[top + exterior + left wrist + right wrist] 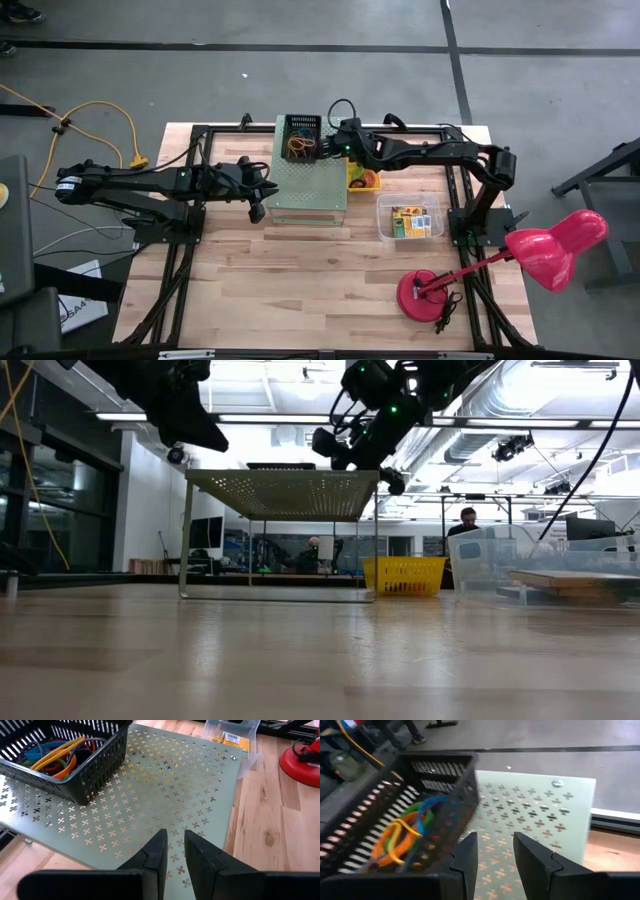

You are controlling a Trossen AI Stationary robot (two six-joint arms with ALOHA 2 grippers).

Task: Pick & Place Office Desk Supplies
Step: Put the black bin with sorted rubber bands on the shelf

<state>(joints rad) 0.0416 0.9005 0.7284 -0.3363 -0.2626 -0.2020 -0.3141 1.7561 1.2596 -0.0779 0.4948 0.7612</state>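
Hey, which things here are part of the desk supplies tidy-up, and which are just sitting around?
Part of the job:
- elastic bands in the black basket
- crayon boxes in the clear bin

Just lying about:
- pink desk lamp
- pale-green perforated stand
- yellow basket

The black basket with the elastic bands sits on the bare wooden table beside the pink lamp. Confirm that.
Wrong in one respect: the black basket holding the elastic bands sits on top of the pale-green perforated stand, not on the bare wooden table beside the pink lamp. The high view and left wrist view show it.
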